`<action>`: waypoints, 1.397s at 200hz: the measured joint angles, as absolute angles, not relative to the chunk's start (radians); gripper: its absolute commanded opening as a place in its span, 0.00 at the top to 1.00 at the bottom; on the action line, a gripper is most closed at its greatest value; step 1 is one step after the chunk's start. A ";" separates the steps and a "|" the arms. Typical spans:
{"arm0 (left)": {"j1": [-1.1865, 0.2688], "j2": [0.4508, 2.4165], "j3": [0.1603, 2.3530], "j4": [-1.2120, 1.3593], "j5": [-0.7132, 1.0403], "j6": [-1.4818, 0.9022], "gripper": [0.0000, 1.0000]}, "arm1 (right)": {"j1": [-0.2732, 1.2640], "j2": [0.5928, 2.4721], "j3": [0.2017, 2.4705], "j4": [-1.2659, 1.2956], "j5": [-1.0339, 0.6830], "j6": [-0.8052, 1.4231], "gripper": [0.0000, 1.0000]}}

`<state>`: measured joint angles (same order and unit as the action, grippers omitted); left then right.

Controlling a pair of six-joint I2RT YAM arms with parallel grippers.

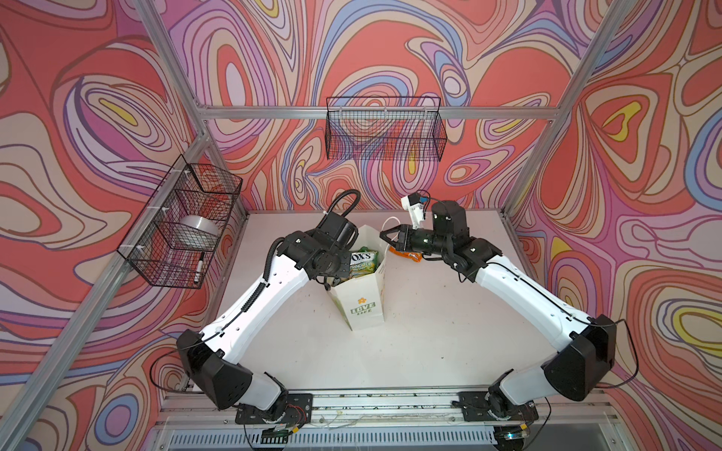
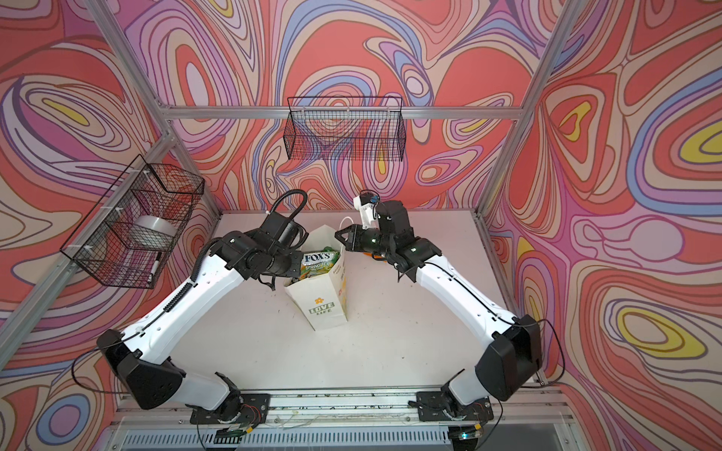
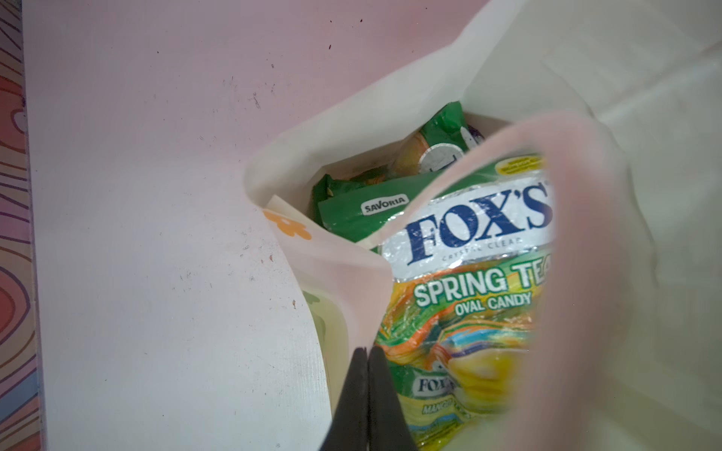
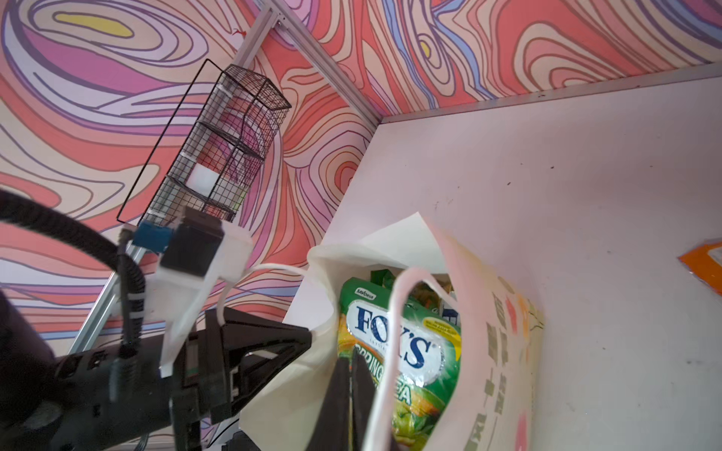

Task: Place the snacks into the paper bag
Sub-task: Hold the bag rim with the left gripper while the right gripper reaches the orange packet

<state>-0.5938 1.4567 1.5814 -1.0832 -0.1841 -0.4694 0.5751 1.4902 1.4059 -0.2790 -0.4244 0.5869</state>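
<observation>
Pinching paper bag (image 1: 363, 308) rim, left claw (image 3: 368, 357); FOX'S pkt (image 3: 469, 281) in mouth

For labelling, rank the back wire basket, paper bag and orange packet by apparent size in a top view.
1. back wire basket
2. paper bag
3. orange packet, only partly visible

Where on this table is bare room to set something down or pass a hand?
Widest free patch: table in front of the paper bag, between left arm and right arm. Also free: the far-left corner. Crowded: around the bag's mouth and the orange packet beside it.
</observation>
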 measured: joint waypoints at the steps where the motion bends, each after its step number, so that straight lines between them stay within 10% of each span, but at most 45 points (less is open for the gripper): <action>1: -0.593 1.455 1.580 -1.082 -0.183 -0.469 1.00 | 0.577 1.490 1.406 -0.281 -0.422 0.585 0.68; 35: -0.567 1.396 1.546 -1.049 -0.137 -0.471 1.00 | 0.615 1.446 1.405 -0.333 -0.282 0.538 0.21; 77: -0.558 1.389 1.535 -1.029 -0.075 -0.463 1.00 | 0.611 1.293 1.437 -0.451 -0.095 0.476 0.02; 150: -0.509 1.269 1.442 -0.970 -0.036 -0.446 1.00 | 0.360 1.245 1.433 -0.553 0.098 0.452 0.02; 279: -0.345 1.193 1.311 -0.839 0.165 -0.456 1.00 | 0.075 2.173 1.569 -0.257 -0.290 0.691 0.02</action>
<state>-0.3454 1.1927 1.3106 -0.8394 0.1650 -0.4564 0.0753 2.1727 1.5692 -0.2573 -0.2897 0.6914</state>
